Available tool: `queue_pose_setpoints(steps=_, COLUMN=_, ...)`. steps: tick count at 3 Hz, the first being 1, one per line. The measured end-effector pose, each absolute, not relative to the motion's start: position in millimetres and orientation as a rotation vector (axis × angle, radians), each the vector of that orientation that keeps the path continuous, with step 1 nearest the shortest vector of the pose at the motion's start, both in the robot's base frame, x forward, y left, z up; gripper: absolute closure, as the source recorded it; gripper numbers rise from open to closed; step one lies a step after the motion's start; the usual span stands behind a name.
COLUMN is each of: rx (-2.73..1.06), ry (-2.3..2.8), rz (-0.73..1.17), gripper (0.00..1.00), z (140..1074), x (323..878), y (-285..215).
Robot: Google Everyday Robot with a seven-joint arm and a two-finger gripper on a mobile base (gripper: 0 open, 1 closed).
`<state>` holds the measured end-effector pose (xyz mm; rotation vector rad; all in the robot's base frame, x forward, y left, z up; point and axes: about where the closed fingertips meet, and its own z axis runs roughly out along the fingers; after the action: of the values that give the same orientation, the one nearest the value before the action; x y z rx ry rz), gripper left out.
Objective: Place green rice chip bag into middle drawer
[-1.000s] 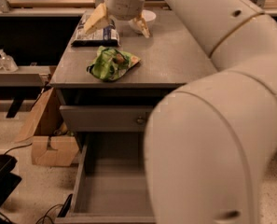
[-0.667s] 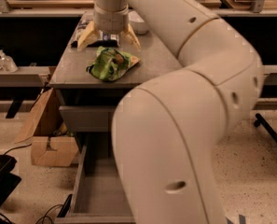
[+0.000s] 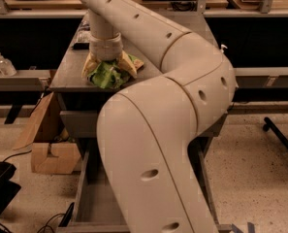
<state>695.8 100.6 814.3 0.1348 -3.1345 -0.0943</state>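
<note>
A large cream robot arm [image 3: 182, 91] curves across the foreground and reaches down onto a dark grey surface [image 3: 68, 74]. At its end, the tool [image 3: 109, 71] sits directly over the green rice chip bag [image 3: 106, 77], with its two tan fingers [image 3: 89, 66] spread, one on each side of the bag, not visibly pinching it.

The step in hand appears to be the grasp. The bag lies on the surface near its front edge, crumpled and bright green, and partly hidden under the tool. Its logo cannot be made out.

Below, the middle drawer [image 3: 96, 204] stands pulled open with a bare grey floor, though the arm hides much of it. The next move likely calls for closing on the bag, lifting it clear of the surface edge, then lowering it into the drawer.
</note>
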Motion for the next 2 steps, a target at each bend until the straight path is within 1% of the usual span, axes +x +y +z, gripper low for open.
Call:
queue_pose_setpoints(steps=1, rx=0.134, ry=-3.134, rz=-0.094, gripper=0.48, z=815.0, x=695.7, y=100.7)
queue_pose_setpoints(steps=2, rx=0.127, ry=-3.139, rz=-0.096, gripper=0.79, z=818.7, x=695.9, y=99.0)
